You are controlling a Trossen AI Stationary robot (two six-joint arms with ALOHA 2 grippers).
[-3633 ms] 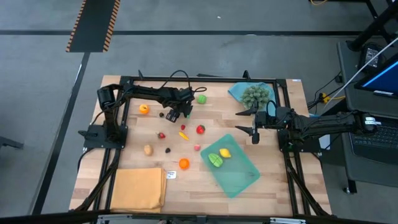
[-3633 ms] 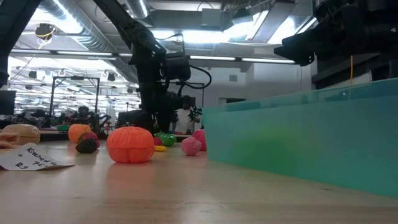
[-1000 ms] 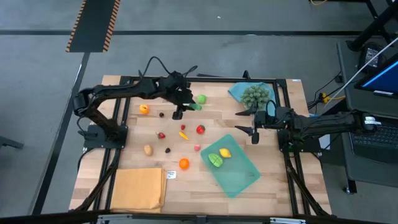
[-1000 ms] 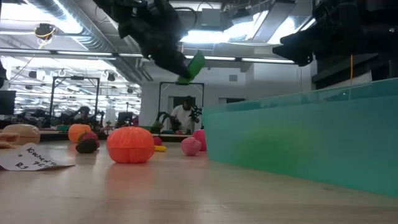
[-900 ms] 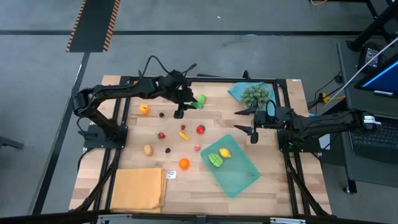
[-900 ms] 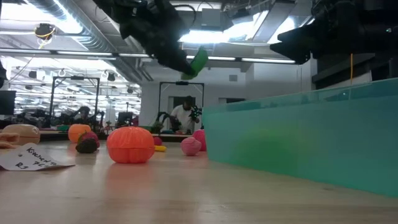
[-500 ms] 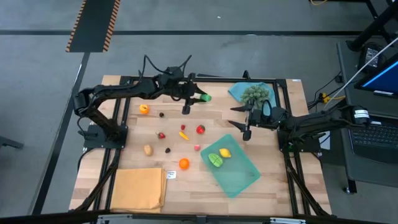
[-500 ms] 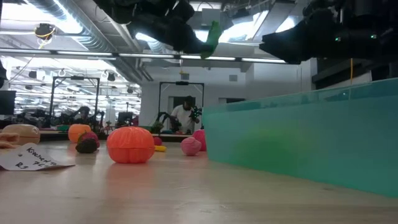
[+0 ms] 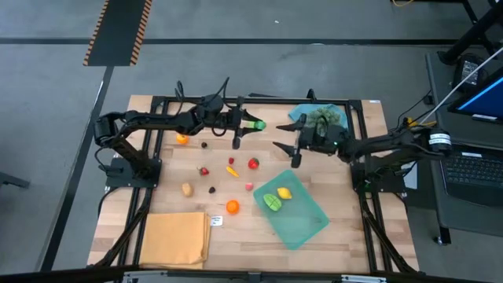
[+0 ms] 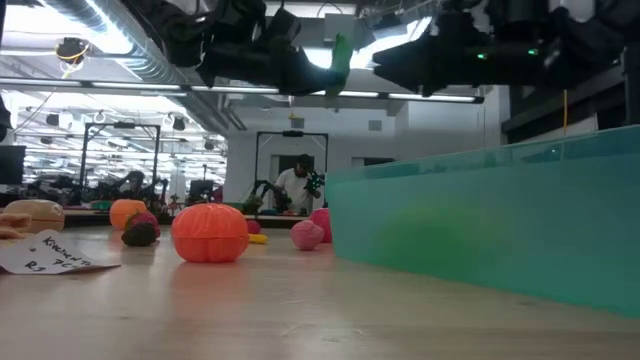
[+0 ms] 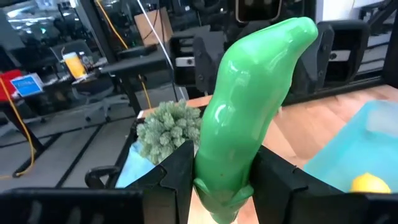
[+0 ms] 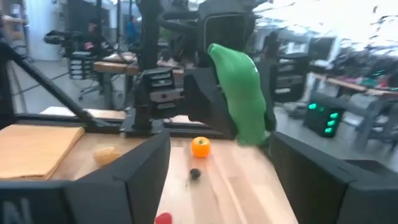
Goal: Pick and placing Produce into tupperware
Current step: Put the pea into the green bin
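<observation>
My left gripper (image 9: 248, 124) is over the table's far middle, shut on a green pepper-shaped produce piece (image 9: 258, 124), well above the table in the low view (image 10: 341, 55). My right gripper (image 9: 284, 153) stands open just right of it, facing it, with nothing between its fingers (image 12: 221, 186). The teal tupperware (image 9: 306, 224) rests flat on the table at the near right and holds a green piece (image 9: 272, 202) and a yellow one (image 9: 284, 192). Several small produce pieces lie on the wood left of it, among them an orange one (image 9: 233, 207). My left gripper pinches the green piece's thick stem end (image 11: 219, 190) between its two fingers (image 11: 177, 177). The fingers come about level from the table's left. The piece sticks out past the fingertips toward the right gripper, tip slanted up, lifted clear of the table.
A spiky grey-green ball (image 9: 322, 119) sits on a blue cloth (image 9: 301, 118) at the far right, close behind my right gripper. An orange-yellow cloth (image 9: 174, 238) lies at the near left, a paper tag (image 9: 216, 221) beside it. Bare wood shows between the two grippers and the tupperware.
My left gripper has tipped up from pointing down to about level and carried the green piece a little toward the far right, lifting it off the table. My right gripper has moved toward the table's left, closing on the left gripper, and stays open.
</observation>
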